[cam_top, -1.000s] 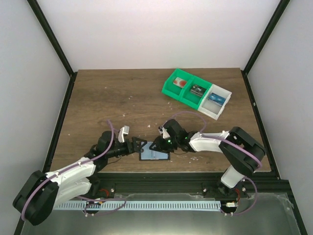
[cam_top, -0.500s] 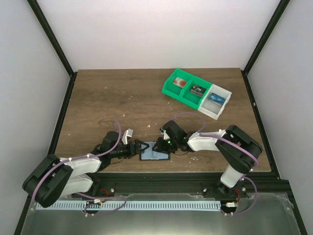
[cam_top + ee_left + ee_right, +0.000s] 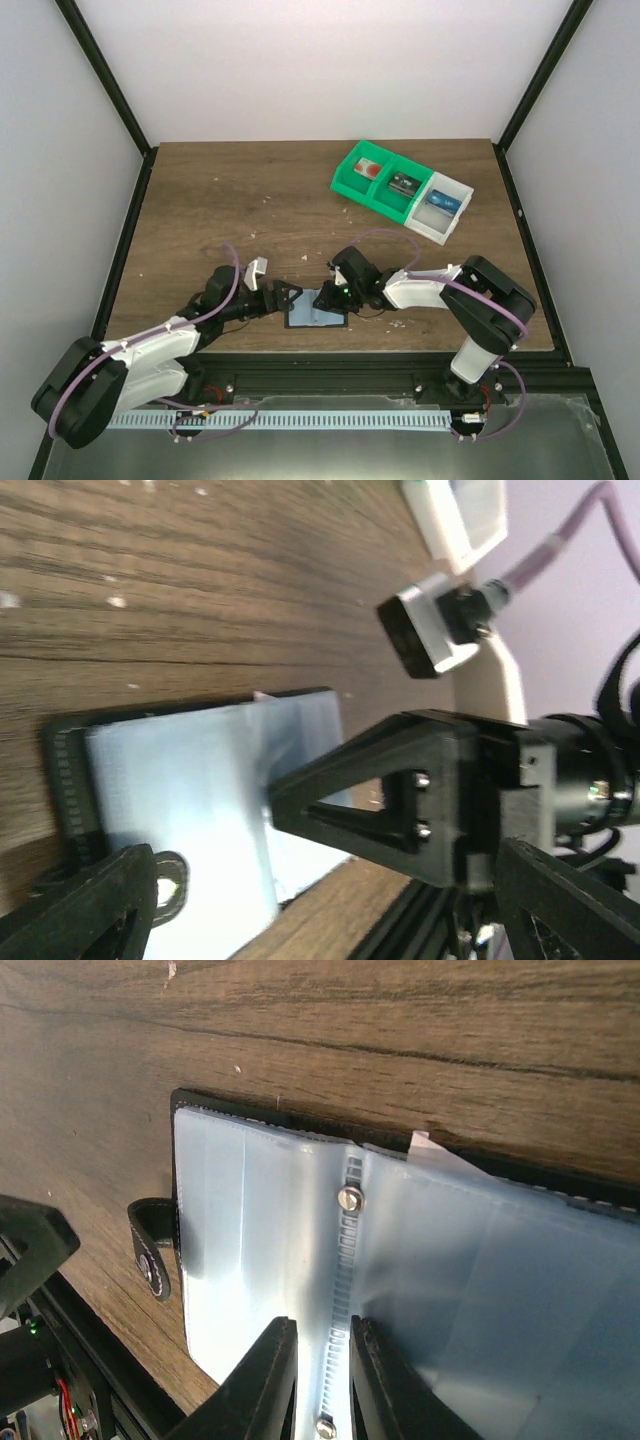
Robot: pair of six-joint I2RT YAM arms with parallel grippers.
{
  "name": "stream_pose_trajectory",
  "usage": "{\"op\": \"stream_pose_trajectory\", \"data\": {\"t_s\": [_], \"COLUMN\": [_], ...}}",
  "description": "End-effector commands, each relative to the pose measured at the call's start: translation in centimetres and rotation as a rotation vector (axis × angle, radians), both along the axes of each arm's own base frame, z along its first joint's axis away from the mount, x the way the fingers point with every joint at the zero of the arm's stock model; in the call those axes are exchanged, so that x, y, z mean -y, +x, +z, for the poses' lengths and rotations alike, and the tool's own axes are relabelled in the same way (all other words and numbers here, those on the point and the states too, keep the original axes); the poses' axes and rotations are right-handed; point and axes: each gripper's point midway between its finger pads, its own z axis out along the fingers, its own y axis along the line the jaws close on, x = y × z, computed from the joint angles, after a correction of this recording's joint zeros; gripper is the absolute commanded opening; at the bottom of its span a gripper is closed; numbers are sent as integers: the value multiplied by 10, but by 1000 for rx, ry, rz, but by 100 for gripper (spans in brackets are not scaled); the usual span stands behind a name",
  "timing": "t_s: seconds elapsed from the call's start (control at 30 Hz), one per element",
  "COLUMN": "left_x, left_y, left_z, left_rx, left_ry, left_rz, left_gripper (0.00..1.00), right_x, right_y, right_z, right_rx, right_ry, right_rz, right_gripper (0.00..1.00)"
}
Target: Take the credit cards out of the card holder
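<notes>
While the small black-edged bifold card holder (image 3: 314, 312) lies spread open on the brown wooden table (image 3: 220, 200) near its front edge, pale blue-grey panels facing up, the left gripper (image 3: 287, 296) hangs spread wide at its tabbed end. The right gripper (image 3: 322, 1332) sits over the central spine, fingers nearly together; whether they pinch anything cannot be told.

This is a robotics lab test cell. A wood-grain counter (image 3: 200, 200) is boxed in by plain white panels (image 3: 320, 70) set between black frame posts (image 3: 105, 75). At 6 o'clock a left arm (image 3: 150, 350) and a right arm (image 3: 440, 290), both strung with purple cables, are bolted to a metal rail (image 3: 330, 418). A green-and-white sorting bin (image 3: 403, 190) sits at 1 o'clock.
</notes>
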Motion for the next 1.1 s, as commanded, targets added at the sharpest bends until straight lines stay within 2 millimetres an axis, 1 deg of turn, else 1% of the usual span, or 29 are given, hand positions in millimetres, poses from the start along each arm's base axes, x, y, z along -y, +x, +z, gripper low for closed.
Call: {"op": "stream_pose_trajectory", "data": {"t_s": [0.0,0.03,0.17,0.27,0.37,0.47,0.53,0.67,0.73,0.9,1.07], "left_x": [14,18,40,59,62,60,56,39,31,16,5], "left_y": [-13,-16,-22,-30,-30,-28,-25,-14,-12,-9,-5], "left_z": [8,4,3,7,8,4,-4,-26,-32,-36,-35], "left_rx": [-18,-39,-43,-42,-36,-37,-45,-58,-60,-51,-27], "left_ry": [-81,-84,-75,-104,-120,-101,-60,86,131,193,244], "left_rz": [-78,-102,-190,-284,-293,-279,-257,-172,-137,-86,-44], "left_gripper": [94,94,96,97,97,97,97,97,97,97,97], "right_x": [4,4,3,3,4,6,6,5,7,8,7], "right_y": [-3,-3,-5,-5,-6,-6,-6,-6,-5,-4,-3], "right_z": [-7,-7,-11,-11,-11,-11,-11,-12,-13,-13,-13], "right_rx": [1,0,-17,-17,-17,-15,-11,-14,-17,-15,-14], "right_ry": [-30,-29,-26,-26,-27,-30,-29,-29,-38,-45,-43], "right_rz": [2,2,8,5,2,-2,-3,-2,-11,-22,-20], "right_gripper": [17,17,16,16,16,16,16,16,16,16,16]}}
